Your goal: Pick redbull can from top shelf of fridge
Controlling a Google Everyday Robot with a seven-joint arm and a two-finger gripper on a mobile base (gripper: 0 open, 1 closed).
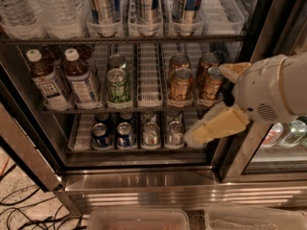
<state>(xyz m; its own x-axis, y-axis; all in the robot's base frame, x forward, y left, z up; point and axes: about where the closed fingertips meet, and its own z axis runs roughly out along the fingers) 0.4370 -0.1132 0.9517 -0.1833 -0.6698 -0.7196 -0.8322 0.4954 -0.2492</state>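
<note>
Redbull can (pixel 146 1) stands upright on the top shelf (pixel 120 40) of the fridge (pixel 144 186), in the right-hand lane of tall cans, long axis vertical. We note the tool (pixel 216 127) low right, well apart. It is fully open; nothing seen in it.

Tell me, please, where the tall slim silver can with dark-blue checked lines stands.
The checked silver can stands top centre in the camera view, on the wire top shelf, between two other tall cans; the cream tool hangs lower right.
</note>
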